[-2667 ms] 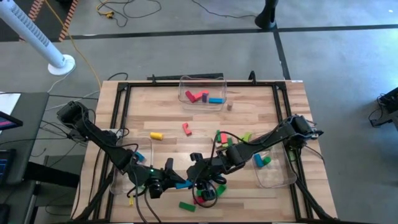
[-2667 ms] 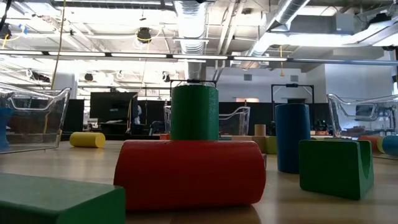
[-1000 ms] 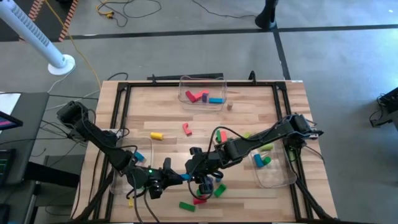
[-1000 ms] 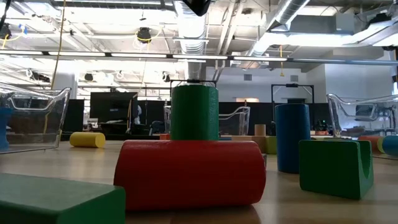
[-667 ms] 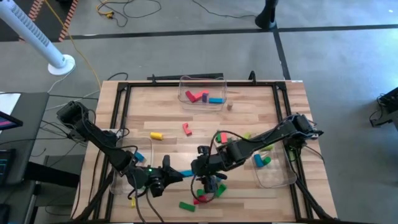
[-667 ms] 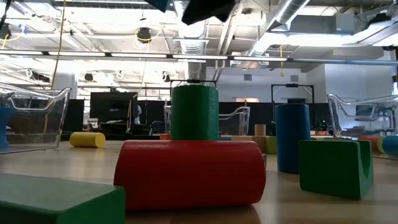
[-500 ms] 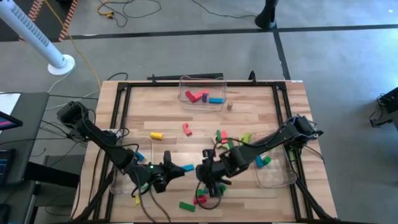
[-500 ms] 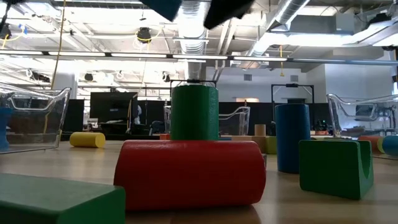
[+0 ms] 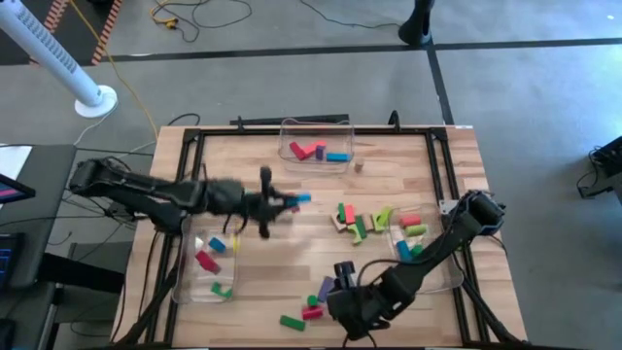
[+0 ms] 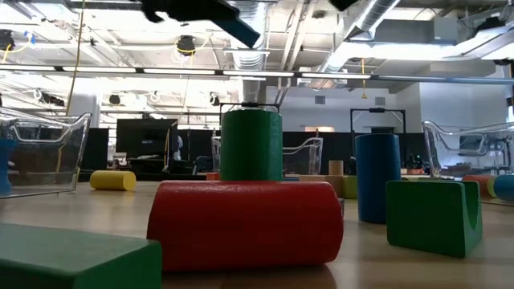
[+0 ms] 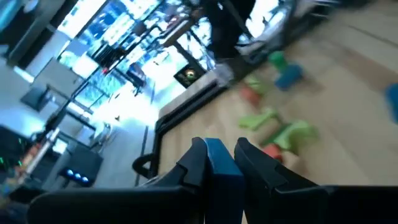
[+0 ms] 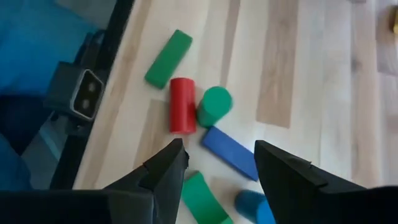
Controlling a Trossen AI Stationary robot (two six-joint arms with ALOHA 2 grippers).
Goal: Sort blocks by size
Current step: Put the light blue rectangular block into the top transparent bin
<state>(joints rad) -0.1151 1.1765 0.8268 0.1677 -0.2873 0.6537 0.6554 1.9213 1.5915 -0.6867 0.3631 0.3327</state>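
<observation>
From above, the slatted wooden table [image 9: 262,243] stands on grey floor; the left gripper [image 9: 282,202] grips a blue bar [image 9: 299,199] above mid-table, while the right gripper [image 9: 342,316] hangs open by the front blocks [image 9: 313,312].

At table height, a red cylinder [image 10: 245,223] fronts a ducted hall.

The left wrist shows the bar pinched; the right wrist, parted fingers [image 12: 168,165] over scattered blocks.

No readable text or labels anywhere
</observation>
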